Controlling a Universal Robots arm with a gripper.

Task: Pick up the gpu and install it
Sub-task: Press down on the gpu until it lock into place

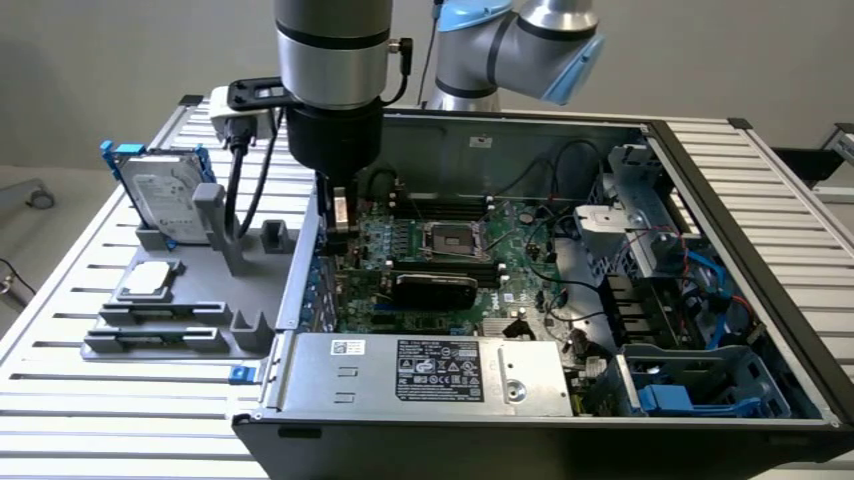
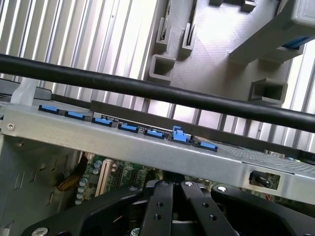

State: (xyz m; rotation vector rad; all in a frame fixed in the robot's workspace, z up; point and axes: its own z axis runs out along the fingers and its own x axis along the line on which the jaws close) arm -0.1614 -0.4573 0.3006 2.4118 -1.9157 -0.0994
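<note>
Closest in the exterior view is the silver power supply housing (image 1: 414, 368) along the front edge of the open computer case (image 1: 747, 230). Just past it, the gpu (image 1: 430, 288) stands on the green motherboard (image 1: 514, 225) as a low black finned block. It sits below the empty processor socket (image 1: 449, 240), with one end toward the case's rear wall on the exterior view's left. The gripper (image 1: 339, 228) hangs inside the case against that wall, just above and beside that end of the card. In the wrist view its black fingers (image 2: 160, 211) are drawn tight together. Their tips fall outside what can be seen, so it cannot be told whether they bear on the card's edge, but they are shut with nothing between them. Beyond the fingers that view shows the grey metal rear wall with its row of blue clips (image 2: 130, 128), then a black cable (image 2: 147, 88) crossing in front. Farther off is the grey parts tray (image 1: 200, 280) on the slatted table (image 1: 80, 400). On the tray, well apart from the case, the hard drive (image 1: 163, 205) stands upright in its blue frame beside several bare holders. Judging from this, the pick-up is done and the work is in the installing step, with the card at or in its slot. Finishing that step would call for the card's lower edge to line up with the slot. It would also call for a straight downward press and for the card's rear end to stay clear of the wall and clips.
</note>
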